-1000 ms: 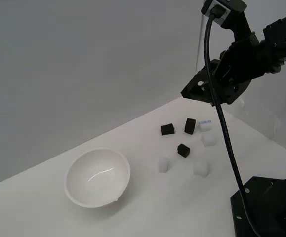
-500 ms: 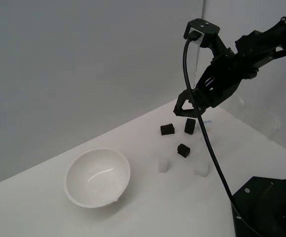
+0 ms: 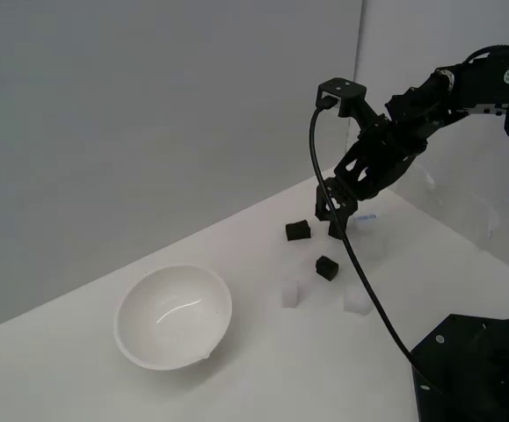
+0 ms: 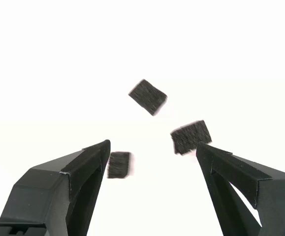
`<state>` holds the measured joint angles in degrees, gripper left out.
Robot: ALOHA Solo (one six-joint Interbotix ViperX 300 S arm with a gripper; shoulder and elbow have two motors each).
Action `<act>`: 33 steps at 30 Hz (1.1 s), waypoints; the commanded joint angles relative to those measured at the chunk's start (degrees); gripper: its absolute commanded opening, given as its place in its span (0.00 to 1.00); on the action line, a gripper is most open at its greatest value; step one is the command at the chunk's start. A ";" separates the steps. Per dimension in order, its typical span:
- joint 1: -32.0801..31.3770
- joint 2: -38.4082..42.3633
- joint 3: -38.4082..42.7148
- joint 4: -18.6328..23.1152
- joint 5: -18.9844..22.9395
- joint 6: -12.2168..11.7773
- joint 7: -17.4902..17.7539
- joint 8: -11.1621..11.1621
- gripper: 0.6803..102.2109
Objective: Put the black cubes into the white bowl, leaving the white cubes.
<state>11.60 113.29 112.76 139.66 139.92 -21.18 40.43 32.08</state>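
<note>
- The black cubes point(image 4: 147, 97) are seen well apart on the desk point(image 3: 263, 352) — open gaps are left between them.
- Bare desk is seen between the bowl point(image 3: 174, 316) and the nearest white cube point(image 3: 290, 294).

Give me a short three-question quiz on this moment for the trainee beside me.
1. True or false: the white bowl already holds a black cube.
2. How many black cubes appear in the wrist view?
3. Is the gripper (A) open with nothing between its fingers, or (B) shut on a cube?

Key:
1. False; the bowl is empty.
2. Three: one, another, and a third.
3. A; the jaws stand wide apart above the cubes.
</note>
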 commanded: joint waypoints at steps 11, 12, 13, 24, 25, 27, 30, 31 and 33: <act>3.43 -7.65 -7.29 -3.69 -4.31 -0.79 -3.43 1.14 0.98; 3.60 -8.70 -8.35 -4.04 -4.66 -0.79 -3.43 1.32 0.98; 3.96 -9.76 -9.23 -4.39 -5.01 -0.79 -3.34 1.49 0.98; 6.24 -15.56 -15.38 -5.54 -6.15 -0.79 -3.34 2.46 0.98; 6.24 -16.00 -15.73 -5.63 -6.24 -0.79 -3.34 2.46 0.98; 6.33 -16.79 -16.44 -5.54 -6.15 -0.79 -3.25 2.46 0.98; 6.24 -17.84 -17.58 -5.45 -6.06 -0.79 -2.90 2.46 0.98; 6.24 -18.28 -18.02 -5.45 -5.98 -0.79 -2.81 2.46 0.98; 6.33 -18.90 -18.63 -5.45 -6.06 -0.70 -2.72 2.46 0.98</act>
<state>16.79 93.69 93.25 135.00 135.09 -20.74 37.27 34.10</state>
